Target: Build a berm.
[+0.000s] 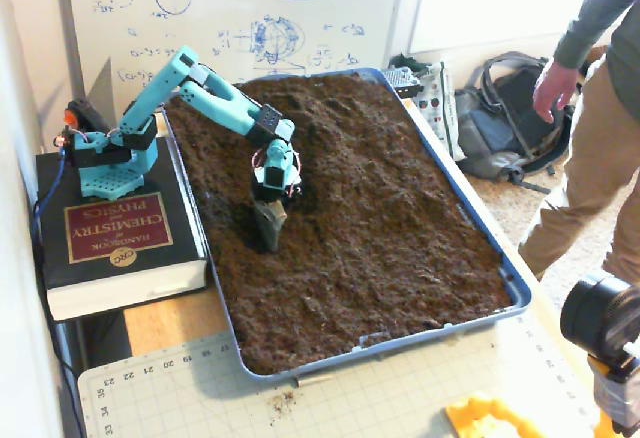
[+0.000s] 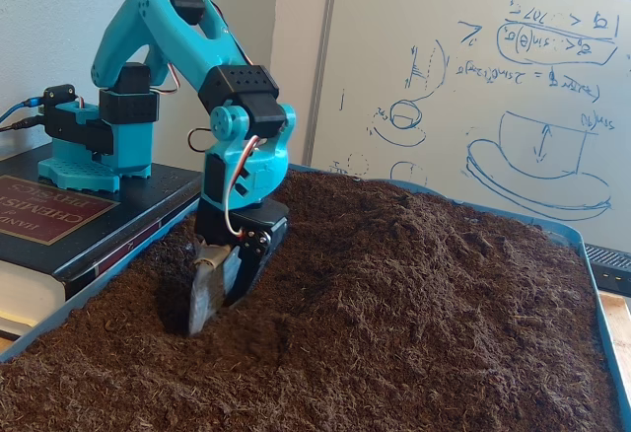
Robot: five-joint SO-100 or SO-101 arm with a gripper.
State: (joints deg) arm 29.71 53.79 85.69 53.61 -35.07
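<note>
Nearest the camera in the high fixed view, a whitish cutting mat (image 1: pixel 300 398) lies on the bench (image 1: pixel 165 323), just in front of the blue tray (image 1: pixel 370 344) that serves as the landmark here. The tray is filled edge to edge with dark brown crumbly soil (image 1: pixel 380 248).

At the tray's left rim in that view sits a thick black book (image 1: pixel 118 243) (a chemistry handbook, by its cover), and on it stands the base of the teal arm (image 1: pixel 205 98). The arm reaches over the rim into the tray's left half, and its tool (image 1: pixel 270 233) points straight down with its flat grey blade tip pushed into the soil. In the low fixed view the tool (image 2: pixel 210 299) stands in a shallow dug trough close to the tray's left wall; whether its fingers are parted or pressed together cannot be told, since the tips are buried.

The berm (image 2: pixel 414 254) rises just right of the tool in the low view, a broad rounded hump running along the tray's middle toward its far end.

Beyond the tray's far end is a whiteboard (image 1: pixel 250 8) with blue sketches. Off the tray's right side, a backpack (image 1: pixel 500 123) lies on the floor beside a standing person (image 1: pixel 590 128).
</note>
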